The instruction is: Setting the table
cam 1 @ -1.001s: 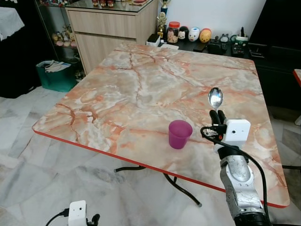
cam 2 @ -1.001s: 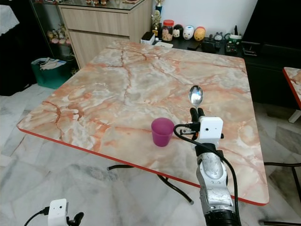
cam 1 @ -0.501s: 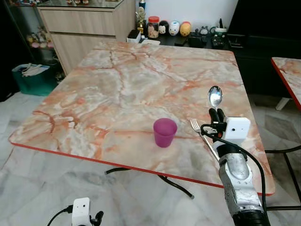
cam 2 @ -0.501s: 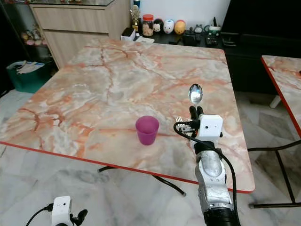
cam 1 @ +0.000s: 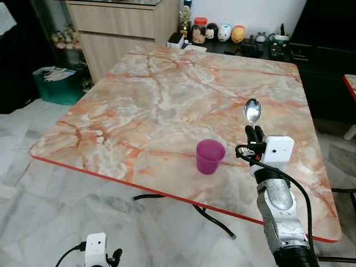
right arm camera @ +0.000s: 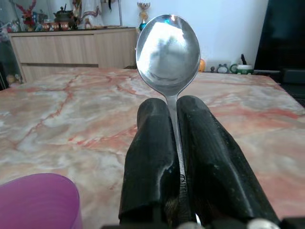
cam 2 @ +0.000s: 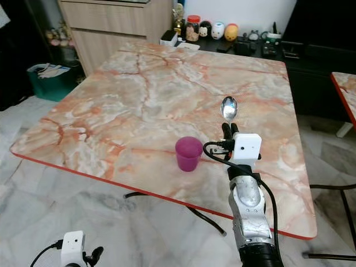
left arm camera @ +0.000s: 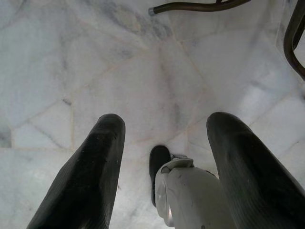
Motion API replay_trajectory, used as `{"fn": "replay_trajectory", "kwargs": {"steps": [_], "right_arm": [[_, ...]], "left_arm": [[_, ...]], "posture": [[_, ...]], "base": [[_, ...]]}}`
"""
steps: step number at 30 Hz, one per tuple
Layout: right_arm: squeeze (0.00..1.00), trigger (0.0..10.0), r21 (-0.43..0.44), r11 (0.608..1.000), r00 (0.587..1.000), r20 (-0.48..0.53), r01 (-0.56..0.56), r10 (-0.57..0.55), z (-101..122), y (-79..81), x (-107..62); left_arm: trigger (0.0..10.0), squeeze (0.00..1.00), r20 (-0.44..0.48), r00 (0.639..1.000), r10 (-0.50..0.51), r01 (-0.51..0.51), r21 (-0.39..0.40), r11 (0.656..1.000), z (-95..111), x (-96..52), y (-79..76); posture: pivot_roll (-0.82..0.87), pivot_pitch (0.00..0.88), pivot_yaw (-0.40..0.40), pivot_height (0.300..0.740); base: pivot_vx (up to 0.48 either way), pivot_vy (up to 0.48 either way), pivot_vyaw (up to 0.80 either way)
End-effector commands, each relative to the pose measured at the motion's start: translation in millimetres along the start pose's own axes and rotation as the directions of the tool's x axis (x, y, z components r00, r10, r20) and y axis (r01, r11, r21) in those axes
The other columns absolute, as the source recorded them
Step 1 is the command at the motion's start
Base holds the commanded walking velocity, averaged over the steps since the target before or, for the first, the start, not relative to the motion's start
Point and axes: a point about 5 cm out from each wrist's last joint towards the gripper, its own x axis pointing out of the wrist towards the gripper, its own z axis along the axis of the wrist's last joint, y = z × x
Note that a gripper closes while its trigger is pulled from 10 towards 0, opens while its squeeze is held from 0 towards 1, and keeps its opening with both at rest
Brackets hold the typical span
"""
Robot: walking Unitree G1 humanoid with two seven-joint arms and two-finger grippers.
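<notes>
1. Table (cam 1: pixel 167 100): a square marble-patterned top with a red edge. It stands directly before the robot. Behind its far edge sit a wooden cabinet (cam 1: pixel 128 28) and a row of small jars and figurines (cam 1: pixel 219 32).

2. Right gripper (cam 1: pixel 255 132): raised over the near right part of the table, fingers clamped tight on the handle of a spoon (cam 1: pixel 252 111). The right wrist view confirms the handle is pinched between both black fingers (right arm camera: pixel 152 157), bowl upright and above the fingertips.

3. Purple cup (cam 1: pixel 210 157): stands upright on the table near the front edge, just beside the right gripper on its left, not touching it. Its rim shows at the corner of the right wrist view.

4. Step in hand, as judged: the spoon is being carried to its place; it is not yet laid down. It is held vertically, well clear of the tabletop.

5. Next move, as judged: lower the arm, tilt the spoon flat onto bare marble to the right of the cup, then release. Risk noted: the cup stands close enough to be knocked if the arm swings left.

6. Left gripper (left arm camera: pixel 162 157): hangs idle well above the floor, fingers spread apart, holding nothing; marble tiles (left arm camera: pixel 143 71) lie below it.
</notes>
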Motion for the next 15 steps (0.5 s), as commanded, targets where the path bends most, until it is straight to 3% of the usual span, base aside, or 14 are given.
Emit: {"fn": "replay_trajectory", "kwargs": {"steps": [1, 9, 15], "right_arm": [[0.0, 10.0, 0.011, 1.0, 1.0, 0.006, 0.012, -0.012, 2.3, -2.5, 2.0], [0.0, 10.0, 0.013, 1.0, 1.0, 0.006, 0.005, -0.005, 2.4, -1.1, 3.5], [0.0, 10.0, 0.003, 1.0, 1.0, 0.018, 0.0, -0.001, 2.8, 0.4, 3.1]], "left_arm": [[10.0, 0.0, -0.014, 1.0, -0.002, 0.002, 0.012, 1.0, -3.4, -0.7, -0.9], [10.0, 0.0, -0.008, 1.0, -0.006, 0.006, 0.013, 1.0, -2.6, -0.4, -2.7], [10.0, 0.0, -0.006, 1.0, -0.01, 0.01, 0.017, 1.0, -2.7, -0.5, -3.5]], "posture": [[-0.06, 0.0, -0.011, 0.719], [-0.06, 0.0, -0.01, 0.719], [-0.06, 0.0, -0.011, 0.719]], "base": [[0.0, 0.0, 0.0], [0.0, 0.0, -0.67], [0.0, 0.0, 0.0]]}}
